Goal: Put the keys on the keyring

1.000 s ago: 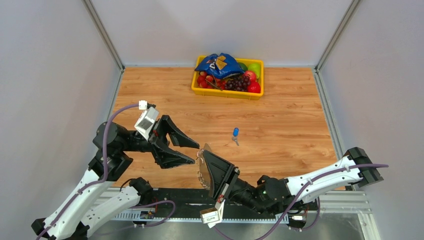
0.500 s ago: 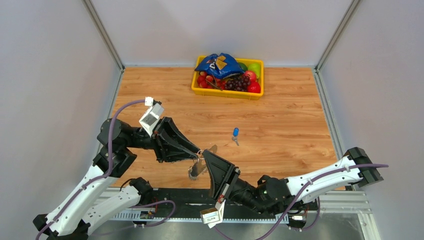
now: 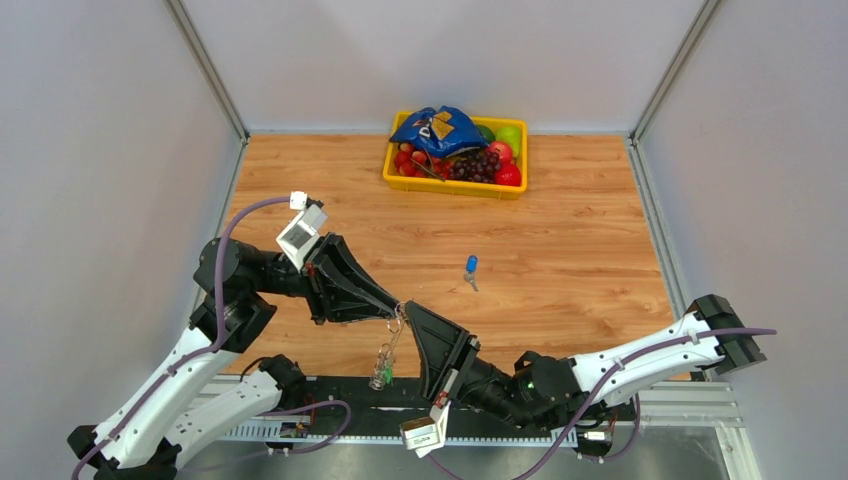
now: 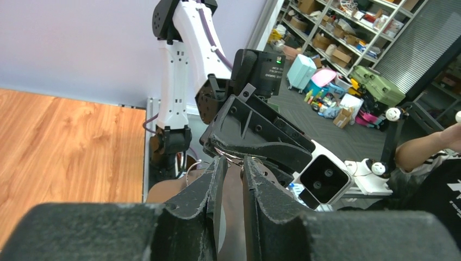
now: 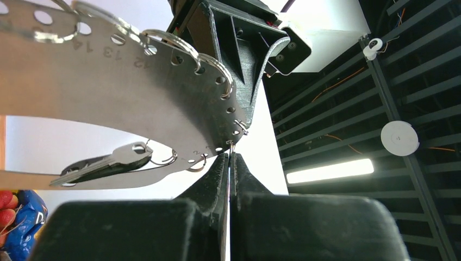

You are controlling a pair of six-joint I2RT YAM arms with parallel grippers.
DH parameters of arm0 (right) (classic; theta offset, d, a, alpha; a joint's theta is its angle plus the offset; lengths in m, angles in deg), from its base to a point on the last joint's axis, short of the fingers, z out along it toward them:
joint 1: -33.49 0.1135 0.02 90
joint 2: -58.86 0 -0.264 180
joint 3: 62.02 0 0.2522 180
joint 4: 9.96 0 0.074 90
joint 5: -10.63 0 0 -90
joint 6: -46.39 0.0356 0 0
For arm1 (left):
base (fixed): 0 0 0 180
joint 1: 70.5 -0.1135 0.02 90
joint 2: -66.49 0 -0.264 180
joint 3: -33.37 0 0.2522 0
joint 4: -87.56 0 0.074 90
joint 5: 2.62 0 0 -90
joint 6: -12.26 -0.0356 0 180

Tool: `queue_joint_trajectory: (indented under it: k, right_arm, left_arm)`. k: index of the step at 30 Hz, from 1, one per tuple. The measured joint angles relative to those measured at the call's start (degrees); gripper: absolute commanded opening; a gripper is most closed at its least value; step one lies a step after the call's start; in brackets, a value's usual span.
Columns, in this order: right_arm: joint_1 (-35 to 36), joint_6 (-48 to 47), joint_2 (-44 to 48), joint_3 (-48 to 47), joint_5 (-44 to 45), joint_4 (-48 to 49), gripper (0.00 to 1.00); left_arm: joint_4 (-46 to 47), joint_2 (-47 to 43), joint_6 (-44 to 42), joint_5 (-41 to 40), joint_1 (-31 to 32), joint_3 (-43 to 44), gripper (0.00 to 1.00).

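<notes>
Keyring [image 3: 388, 350] hangs in the air over the near edge of the table [image 3: 560, 260], dangling from the spot where my two grippers meet tip to tip. Through the right wrist camera I see it as a flat silver band punched with numbered holes. Small split rings [image 5: 215, 68] are threaded through the holes, and one silver key [image 5: 108, 160] hangs from one of them. The right gripper [image 5: 229, 159] has its jaws pressed together on one of the small split rings. The left gripper [image 4: 231, 166] points straight at the right one. Its fingers [image 4: 213, 187] stand close with only a narrow slit between them, and I cannot tell whether they pinch the band or anything else. A blue-headed key [image 3: 470, 264] lies alone on the table, well apart from both grippers. At the far edge sits a yellow basket [image 3: 455, 186] with fruit [image 3: 478, 163] and a blue bag [image 3: 440, 128].
</notes>
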Motion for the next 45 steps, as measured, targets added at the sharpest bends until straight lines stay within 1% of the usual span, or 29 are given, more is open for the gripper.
queue_joint_trajectory:
  k: [3,6,8,9,11,18,23,25,27,30,33,36,40,41,43,45]
  right_arm:
    - [0.0,-0.1,-0.1,0.0,0.0,0.5,0.0]
    - [0.0,-0.2,-0.2,0.0,0.0,1.1,0.0]
    - [0.0,-0.2,-0.2,0.0,0.1,1.5,0.0]
    - [0.0,-0.2,-0.3,0.0,0.1,1.6,0.0]
    - [0.0,-0.2,-0.3,0.0,0.3,1.6,0.0]
    - [-0.3,-0.2,-0.3,0.0,0.4,1.4,0.0]
    - [-0.3,-0.2,-0.9,0.0,0.4,1.2,0.0]
    - [-0.3,-0.2,-1.0,0.0,0.4,1.2,0.0]
    - [-0.3,-0.2,-1.0,0.0,0.5,1.1,0.0]
    - [-0.3,-0.2,-1.0,0.0,0.9,0.9,0.0]
    - [-0.3,-0.2,-1.0,0.0,1.4,0.8,0.0]
    - [-0.3,-0.2,-1.0,0.0,2.3,0.9,0.0]
    - [-0.2,-0.4,-1.0,0.0,2.9,1.0,0.0]
    - [-0.2,-0.5,-1.0,0.0,2.9,1.0,0.0]
    - [-0.1,-0.7,-1.0,0.0,3.0,1.0,0.0]
    - [0.0,-1.0,-1.0,0.0,3.0,0.9,0.0]
  left_arm:
    - [1.2,0.0,0.9,0.5,0.0,-0.2,0.14]
    - [1.8,0.2,1.6,1.0,0.0,-0.3,0.11]
    - [2.2,0.4,1.9,1.5,0.0,-0.3,0.18]
    - [2.4,0.5,2.0,1.6,0.0,-0.3,0.29]
    - [2.7,0.7,2.3,1.8,0.0,-0.3,0.4]
    - [3.1,0.7,3.1,2.1,0.0,-0.3,0.57]
    - [3.0,0.7,3.3,2.2,0.0,-0.3,0.56]
    - [2.7,0.9,3.4,2.4,0.0,-0.3,0.54]
    - [2.4,1.3,3.5,2.5,0.0,-0.3,0.5]
    - [1.6,2.5,3.6,2.5,0.0,-0.1,0.41]
    - [0.3,4.0,3.5,2.5,0.0,0.7,0.36]
    - [-0.4,4.9,3.5,2.5,0.0,1.0,0.28]
    - [-1.4,5.1,3.5,2.5,-0.2,1.2,0.12]
    - [-1.7,5.1,3.5,2.5,-0.2,1.4,0.05]
    - [-2.4,5.1,3.6,2.5,-0.2,1.4,0.01]
    - [-2.8,5.1,3.7,2.5,-0.2,1.4,0.0]
